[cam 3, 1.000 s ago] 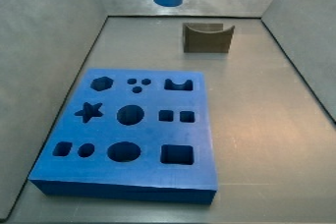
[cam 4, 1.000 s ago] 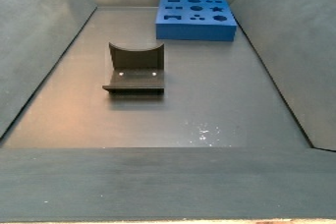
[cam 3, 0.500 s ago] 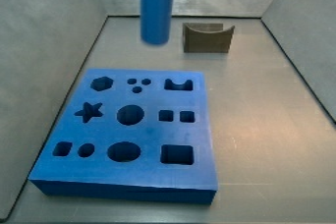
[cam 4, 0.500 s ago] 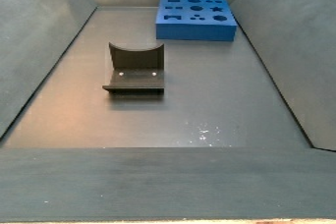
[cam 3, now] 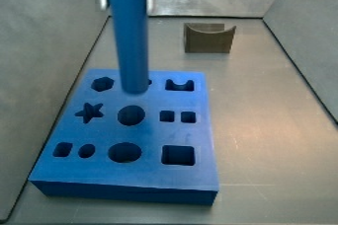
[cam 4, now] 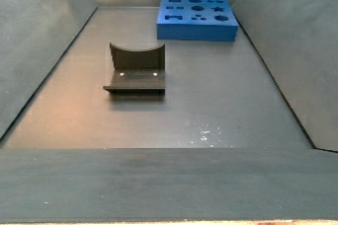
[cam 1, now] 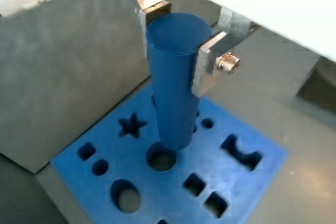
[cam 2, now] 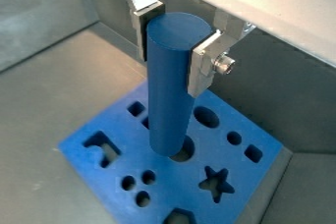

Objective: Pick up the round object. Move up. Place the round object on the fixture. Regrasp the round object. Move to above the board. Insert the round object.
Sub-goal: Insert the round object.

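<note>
My gripper (cam 1: 178, 41) is shut on the round object (cam 1: 174, 100), a blue cylinder peg held upright by its top end between the silver fingers (cam 1: 210, 59). Both wrist views show the grip (cam 2: 175, 43). The peg's lower end hangs over a round hole in the middle of the blue board (cam 1: 160, 184); I cannot tell whether it touches. In a side view the peg (cam 3: 128, 41) stands over the board (cam 3: 148, 135), with the gripper blurred at the picture's top edge. The dark fixture (cam 3: 208, 37) is empty, behind the board; it also shows in a side view (cam 4: 134, 71).
Grey sloping walls (cam 3: 53, 41) enclose the floor on all sides. The board (cam 4: 199, 30) lies at one end of the bin and the fixture stands apart from it on the bare grey floor (cam 4: 199, 111).
The peg, held in my gripper, has come down and forward from higher up and a little further back to stand over the board's holes. The board and fixture have not moved.
</note>
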Robot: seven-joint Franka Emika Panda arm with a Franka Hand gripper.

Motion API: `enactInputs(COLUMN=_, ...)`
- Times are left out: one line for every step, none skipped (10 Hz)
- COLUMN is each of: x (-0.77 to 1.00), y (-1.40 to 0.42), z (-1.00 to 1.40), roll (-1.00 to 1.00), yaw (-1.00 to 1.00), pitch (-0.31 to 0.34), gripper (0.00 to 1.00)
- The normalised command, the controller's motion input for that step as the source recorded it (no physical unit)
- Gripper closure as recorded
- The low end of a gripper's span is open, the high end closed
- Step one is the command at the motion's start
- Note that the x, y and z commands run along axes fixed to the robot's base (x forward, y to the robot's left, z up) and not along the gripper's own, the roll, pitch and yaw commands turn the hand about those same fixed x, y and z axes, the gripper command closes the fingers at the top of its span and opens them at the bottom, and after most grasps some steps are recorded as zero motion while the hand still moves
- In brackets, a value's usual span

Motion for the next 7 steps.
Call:
enactInputs(x=-0.29, y=-0.21, z=-0.55, roll=-0.16, yaw=-0.01, pitch=-0.224, gripper=1.00)
enactInputs(x=-0.27, y=-0.22, z=-0.53, roll=-0.16, yaw=-0.01, pitch=-0.234, gripper=1.00)
enactInputs(x=-0.17, y=-0.15, z=-0.51, roll=-0.20, yaw=0.00, pitch=-0.221, gripper=1.00)
enactInputs(x=-0.02, y=-0.06, z=-0.45, roll=-0.19, yaw=0.00, pitch=-0.164, gripper=1.00)
enactInputs(x=0.00, y=-0.03, z=-0.33, roll=-0.03, yaw=0.00, pitch=-0.051, gripper=1.00)
enactInputs(x=0.00, y=0.00, z=-0.21, roll=0.00, yaw=0.00, pitch=0.000, gripper=1.00)
enactInputs(x=0.02, y=0.00, z=-0.18, roll=0.02, yaw=0.00, pitch=0.000, gripper=1.00)
